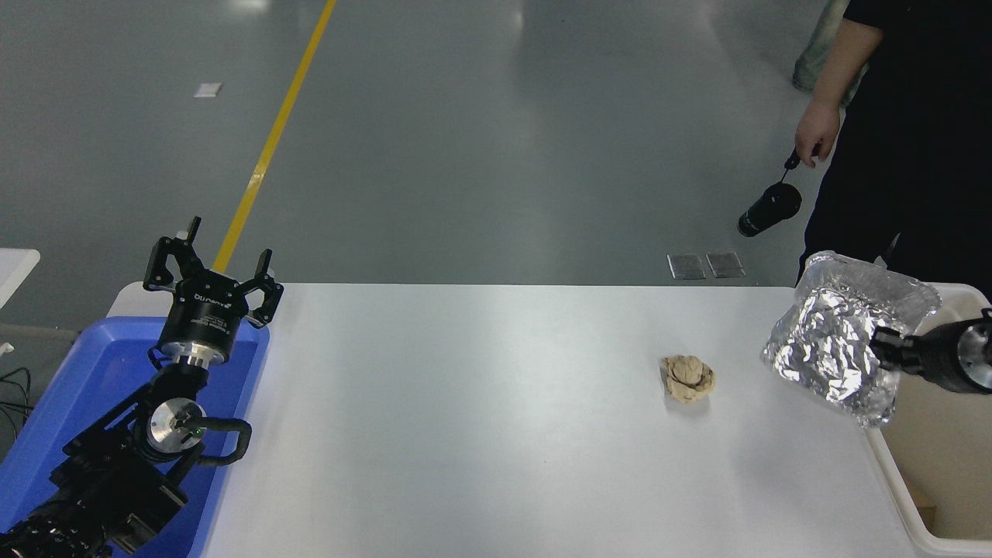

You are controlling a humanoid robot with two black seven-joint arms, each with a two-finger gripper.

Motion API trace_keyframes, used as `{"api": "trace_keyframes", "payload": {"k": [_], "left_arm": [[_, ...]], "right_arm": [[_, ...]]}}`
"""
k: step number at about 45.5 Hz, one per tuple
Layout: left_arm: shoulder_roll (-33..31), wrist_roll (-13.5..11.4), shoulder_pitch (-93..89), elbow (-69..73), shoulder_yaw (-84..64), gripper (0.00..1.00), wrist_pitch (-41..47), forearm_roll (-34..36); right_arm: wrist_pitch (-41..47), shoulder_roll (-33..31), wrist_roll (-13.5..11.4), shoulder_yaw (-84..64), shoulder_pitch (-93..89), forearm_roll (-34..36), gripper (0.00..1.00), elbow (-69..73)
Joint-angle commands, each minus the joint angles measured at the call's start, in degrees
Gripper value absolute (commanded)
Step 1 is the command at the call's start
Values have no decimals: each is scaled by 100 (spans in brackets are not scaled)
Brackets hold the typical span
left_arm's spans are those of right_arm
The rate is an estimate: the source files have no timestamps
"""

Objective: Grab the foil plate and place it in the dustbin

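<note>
Parked at the near left, over a shallow blue plastic tray (93,387): the left black gripper (211,271), fingers spread, holding nothing, well apart from the work. Bare white table (465,403) across the middle, with only a small tan crumpled paper ball (687,377) resting right of centre. At the right edge, entering from off-picture: the right black gripper (883,345), fingers pinching the right rim of the large crumpled silver foil plate (841,337). Held clear of the table, tilted steeply, open face turned toward the camera, hanging above the left wall of the large cream-white rectangular plastic dustbin (891,473) rather than squarely over its opening. Main risk, as a judgement: release too soon, so that the wide plate catches the thick rim and tips back onto the table or bridges the wall. Second risk: thin foil bending or tearing at a one-sided edge grip, letting the plate slip out mid-carry. Farther off, beyond the table's far right corner, a person in black, hand (814,132) dangling a dark bottle (769,209); no contact expected unless that person steps closer.
</note>
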Motion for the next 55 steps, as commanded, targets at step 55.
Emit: {"api": "trace_keyframes", "payload": {"k": [55], "left_arm": [[1, 0, 8, 0, -9, 98, 1, 0]], "right_arm": [[2046, -791, -29, -33, 1814, -456, 0, -987]]}}
